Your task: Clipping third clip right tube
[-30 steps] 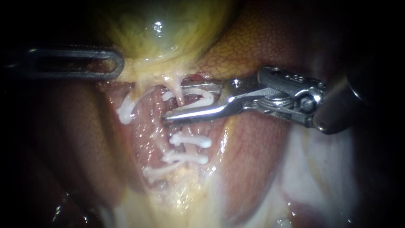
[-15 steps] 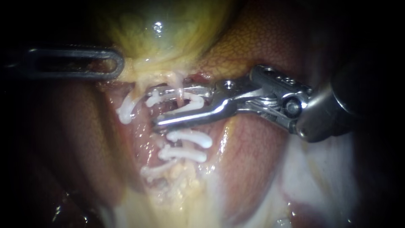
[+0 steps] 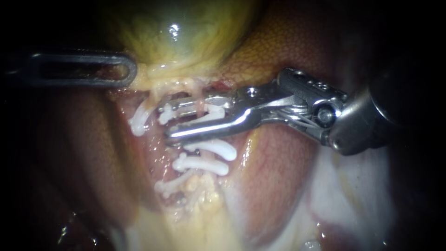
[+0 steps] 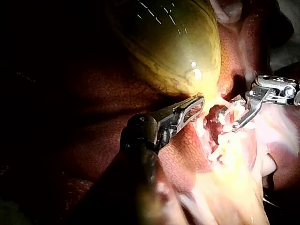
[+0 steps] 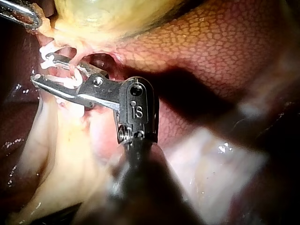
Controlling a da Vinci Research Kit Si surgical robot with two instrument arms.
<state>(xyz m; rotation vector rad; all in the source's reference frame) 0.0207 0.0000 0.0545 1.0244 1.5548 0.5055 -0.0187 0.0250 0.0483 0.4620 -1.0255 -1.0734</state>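
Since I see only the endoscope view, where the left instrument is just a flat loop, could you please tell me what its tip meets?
Observer: In the left wrist view, the tip of the left instrument touches the gallbladder at its yellow neck.
Operator: Thank you. How does the gallbladder's body look?
Observer: Rounded, glossy and green, filling the space ahead of that instrument.
Operator: Does the right instrument's joint touch the liver?
Observer: The right wrist view shows the right instrument holding the clip, with a shadow between its joint and the liver; contact I cannot tell.
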